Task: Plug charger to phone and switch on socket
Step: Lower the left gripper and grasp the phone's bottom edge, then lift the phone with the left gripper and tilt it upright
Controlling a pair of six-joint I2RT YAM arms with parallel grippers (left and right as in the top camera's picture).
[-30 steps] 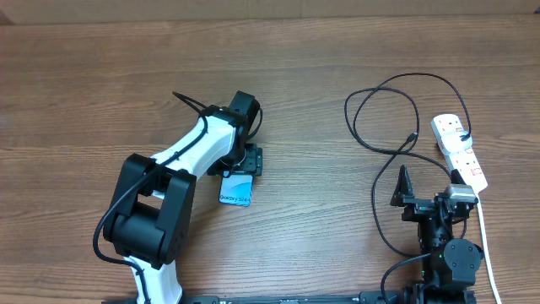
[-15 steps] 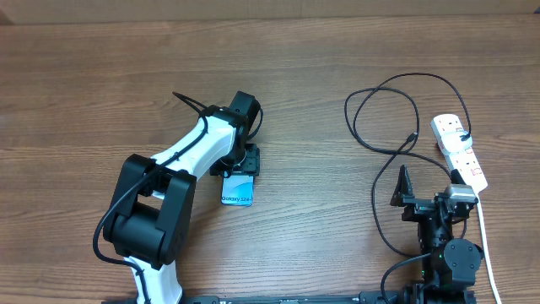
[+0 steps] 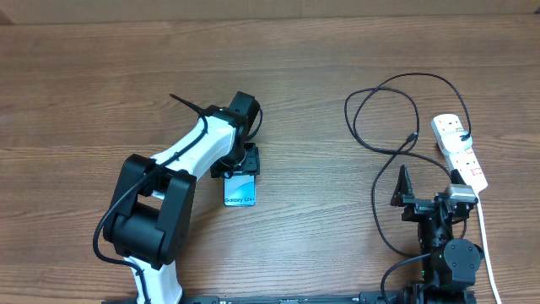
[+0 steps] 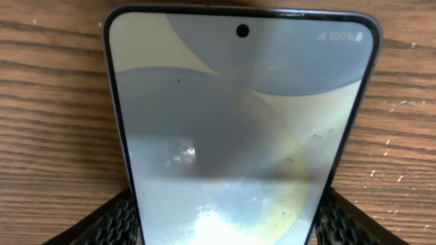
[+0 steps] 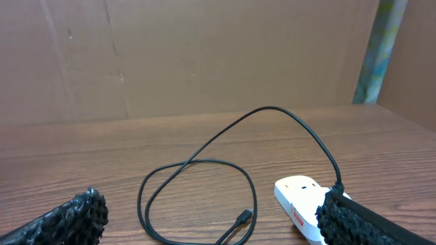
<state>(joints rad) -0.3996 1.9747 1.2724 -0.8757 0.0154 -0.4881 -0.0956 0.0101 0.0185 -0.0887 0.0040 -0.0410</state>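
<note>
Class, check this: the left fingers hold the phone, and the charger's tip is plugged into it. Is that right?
Not quite. The left fingers do hold the phone, but the charger's tip is not plugged in. The overhead view shows it lying loose on the table near the socket, far from the phone.

The bench (image 3: 101,67) is dark brown wood with a long horizontal grain, evenly lit, with only soft shadows. Behind its far edge stands a plain brown cardboard wall (image 5: 204,54) with faint vertical seams. At the wall's right end a narrow mottled green-and-yellow strip (image 5: 381,47) rises upright.
</note>
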